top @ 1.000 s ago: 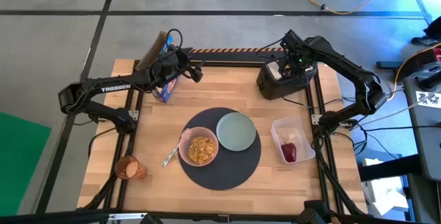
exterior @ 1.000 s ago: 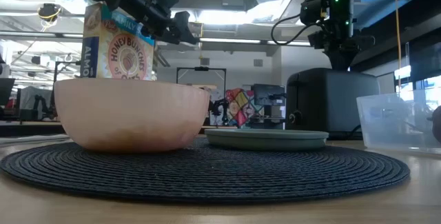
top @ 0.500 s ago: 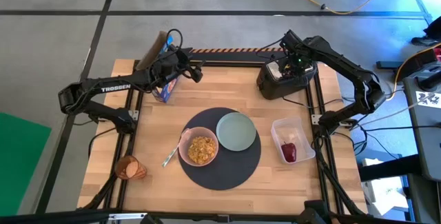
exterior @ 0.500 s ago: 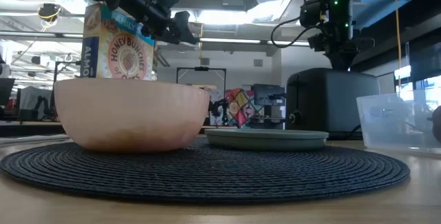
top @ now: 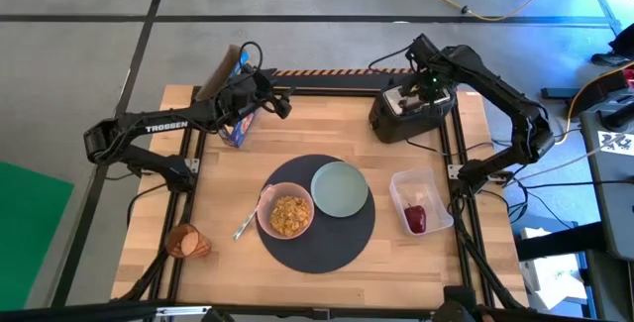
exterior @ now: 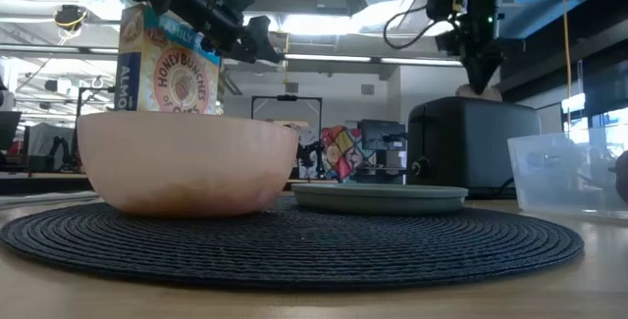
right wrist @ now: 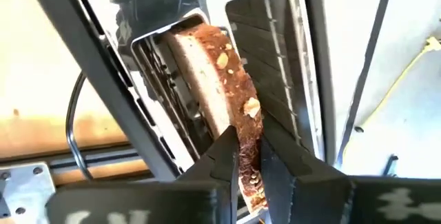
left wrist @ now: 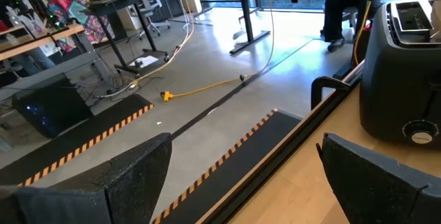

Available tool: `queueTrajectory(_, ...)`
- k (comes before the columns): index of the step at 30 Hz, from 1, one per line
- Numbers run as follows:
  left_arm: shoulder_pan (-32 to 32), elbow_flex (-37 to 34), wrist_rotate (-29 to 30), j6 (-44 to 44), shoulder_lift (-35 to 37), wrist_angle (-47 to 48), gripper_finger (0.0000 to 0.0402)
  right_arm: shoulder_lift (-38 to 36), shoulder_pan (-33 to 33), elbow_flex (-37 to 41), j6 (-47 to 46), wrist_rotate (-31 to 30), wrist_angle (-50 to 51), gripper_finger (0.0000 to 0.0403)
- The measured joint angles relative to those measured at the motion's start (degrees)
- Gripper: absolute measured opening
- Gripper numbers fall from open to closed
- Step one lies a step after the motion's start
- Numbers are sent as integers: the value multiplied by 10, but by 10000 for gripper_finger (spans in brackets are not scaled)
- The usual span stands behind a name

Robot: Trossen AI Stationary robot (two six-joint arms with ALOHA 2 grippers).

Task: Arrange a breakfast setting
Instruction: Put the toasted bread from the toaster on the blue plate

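The right pincer (right wrist: pixel 249 156) pinches the toast slice (right wrist: pixel 219 86) (long axis running into the toaster (top: pixel 408 116) slot).

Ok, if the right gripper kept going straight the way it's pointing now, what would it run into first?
Probably the toaster. The right gripper, shut on the toast slice, points down into its slot, so the toast would be pushed back in first.

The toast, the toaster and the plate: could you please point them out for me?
toast (right wrist: pixel 219 79), right wrist view, its crust edge
toaster (top: pixel 399 122), high view, its front wall
plate (top: pixel 339 188), high view, its centre
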State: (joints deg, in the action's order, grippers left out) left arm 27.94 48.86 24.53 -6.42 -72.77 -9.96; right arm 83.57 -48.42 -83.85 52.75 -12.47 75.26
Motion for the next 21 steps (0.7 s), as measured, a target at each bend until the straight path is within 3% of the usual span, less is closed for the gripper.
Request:
queueTrajectory(5,0,0,-21,0,0,-2,360,0,1,-45,-4,1,43,40)
queueTrajectory(16,2,0,-241,10,-30,-91,360,-2,1,-170,-48,82,91,40)
queueTrajectory(21,0,64,-296,30,-93,-107,360,-2,1,-212,-61,135,83,40)
